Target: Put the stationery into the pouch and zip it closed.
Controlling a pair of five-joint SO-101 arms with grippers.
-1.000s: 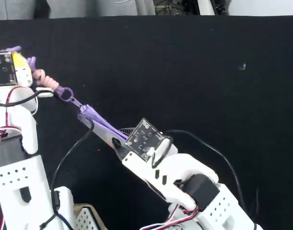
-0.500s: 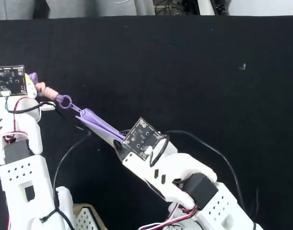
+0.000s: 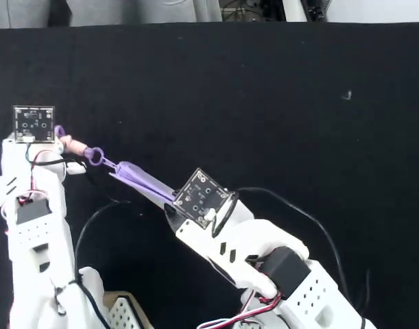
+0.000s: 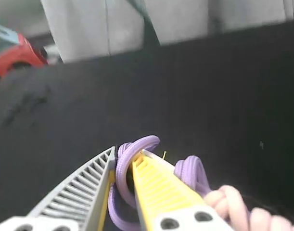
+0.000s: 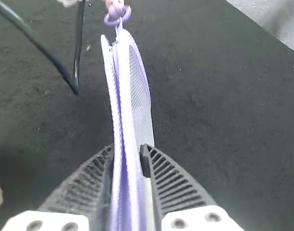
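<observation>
Between the two arms, low on the left half of the black bench (image 3: pixel 298 103): one pouch (image 3: pixel 142 179), purple, flat and slim, with a fine ribbed weave. It is turned edge-on, its zip line uppermost in the right wrist view (image 5: pixel 130 96).

Right fingers (image 5: pixel 151 163) clenched on the pouch's near end, one on each face.

At the far end, one purple ring (image 3: pixel 94 155) hangs off the zip. One pink braided cord (image 3: pixel 75 144) runs from it to the left arm.

Left fingers (image 4: pixel 151 183), one grey and one yellow, nipped on a purple cord loop (image 4: pixel 137 144) that passes between them. The pink braid (image 4: pixel 228 202) lies just beside the yellow one.

Pouch and cord run in one straight slanted line from arm to arm.

One black cable (image 5: pixel 74 48) hangs in a loop from the left arm beside the pouch.
</observation>
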